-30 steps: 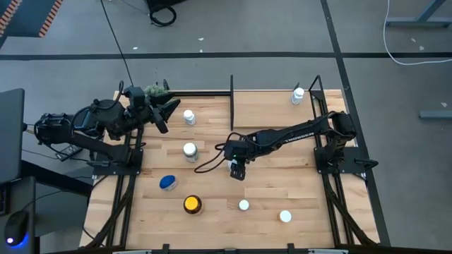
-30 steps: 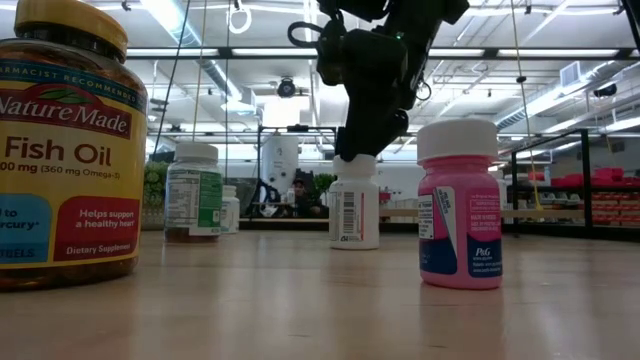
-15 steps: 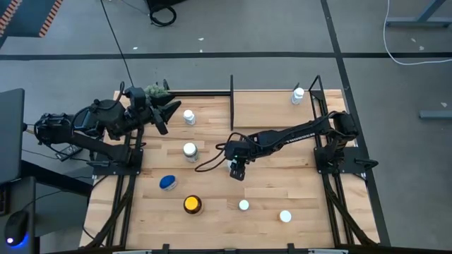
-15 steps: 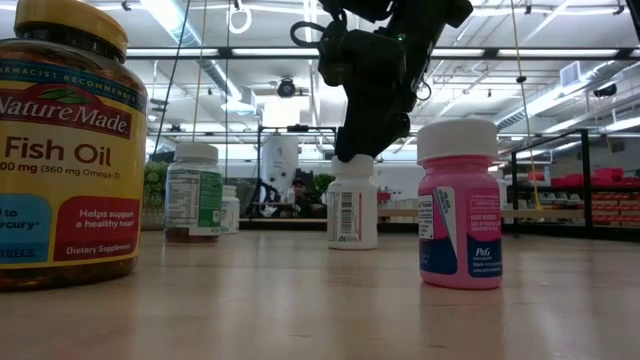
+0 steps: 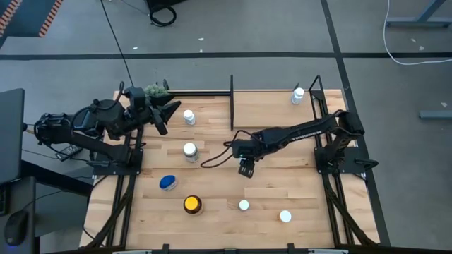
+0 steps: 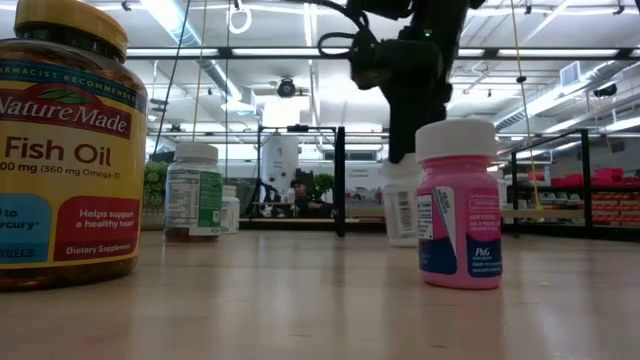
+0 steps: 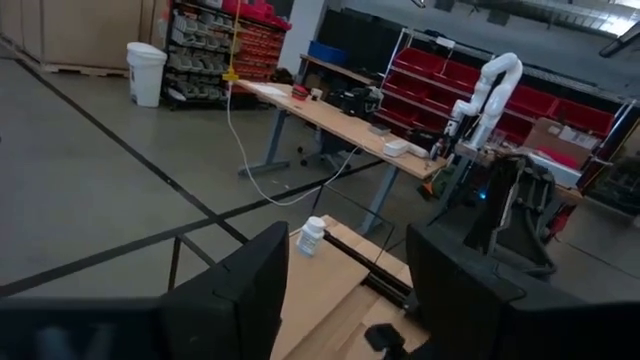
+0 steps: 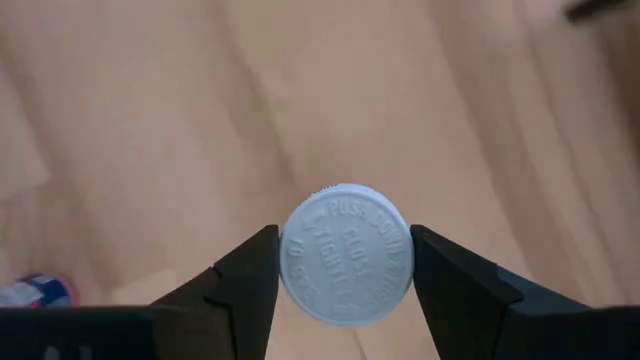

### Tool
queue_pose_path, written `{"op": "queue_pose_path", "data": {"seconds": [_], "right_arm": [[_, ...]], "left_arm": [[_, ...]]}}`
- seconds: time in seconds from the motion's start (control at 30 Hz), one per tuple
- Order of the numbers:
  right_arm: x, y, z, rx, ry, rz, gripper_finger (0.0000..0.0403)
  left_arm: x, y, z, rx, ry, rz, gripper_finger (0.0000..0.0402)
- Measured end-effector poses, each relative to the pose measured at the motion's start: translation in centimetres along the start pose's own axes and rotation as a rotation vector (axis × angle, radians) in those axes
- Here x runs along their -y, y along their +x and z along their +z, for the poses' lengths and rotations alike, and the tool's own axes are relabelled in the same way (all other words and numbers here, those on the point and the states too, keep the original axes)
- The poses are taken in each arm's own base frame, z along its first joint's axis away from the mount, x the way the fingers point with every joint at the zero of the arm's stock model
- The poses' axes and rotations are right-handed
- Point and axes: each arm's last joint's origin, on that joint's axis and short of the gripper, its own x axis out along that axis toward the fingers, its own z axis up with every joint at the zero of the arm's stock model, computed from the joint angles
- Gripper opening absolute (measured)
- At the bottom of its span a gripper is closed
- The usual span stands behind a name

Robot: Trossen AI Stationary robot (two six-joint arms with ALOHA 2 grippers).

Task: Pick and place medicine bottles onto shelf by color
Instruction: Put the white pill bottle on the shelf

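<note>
Evidently the shelf, with one white-capped bottle already standing at its far right corner, lay just beyond the right gripper, which hung over the tabletop with its two fingers pinched on the cap of a white bottle, jaws parted only as wide as that cap. Held by the cap alone, the bottle could swing or slip out on the way to the shelf, or clip the pink bottle that the low view showed close in front of it. Well left of the shelf, the left gripper waited with its fingers apart and empty.
</note>
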Motion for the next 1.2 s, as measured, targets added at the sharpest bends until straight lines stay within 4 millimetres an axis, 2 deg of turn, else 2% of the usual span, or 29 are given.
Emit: {"op": "queue_pose_path", "data": {"seconds": [0.2, 0.37, 0.5, 0.7, 0.9, 1.2], "right_arm": [[2.6, -2.5, -0.3, 0.023, 0.186, -0.124, 0.0211], [6.2, -4.8, -1.1, 0.024, 0.385, -0.233, 0.0211], [9.8, -6.2, -2.6, 0.042, 0.556, -0.308, 0.0211], [14.8, -7.1, -6.3, 0.068, 0.793, -0.356, 0.0211], [18.6, -8.2, -8.9, 0.091, 0.872, -0.417, 0.0212], [22.4, -9.2, -10.0, 0.102, 0.955, -0.52, 0.0212]], "left_arm": [[0.0, -0.1, 0.0, -0.001, 0.007, -0.002, 0.0207], [-0.1, -0.1, 0.0, -0.007, 0.015, -0.001, 0.021], [-0.1, -0.1, -0.2, -0.019, 0.024, 0.0, 0.0212], [-0.5, -0.5, 0.0, -0.027, 0.022, -0.005, 0.0209], [-0.9, -1.1, 0.4, -0.013, 0.01, -0.011, 0.0211], [-1.1, -1.4, 0.5, -0.01, 0.003, -0.01, 0.0208]]}}
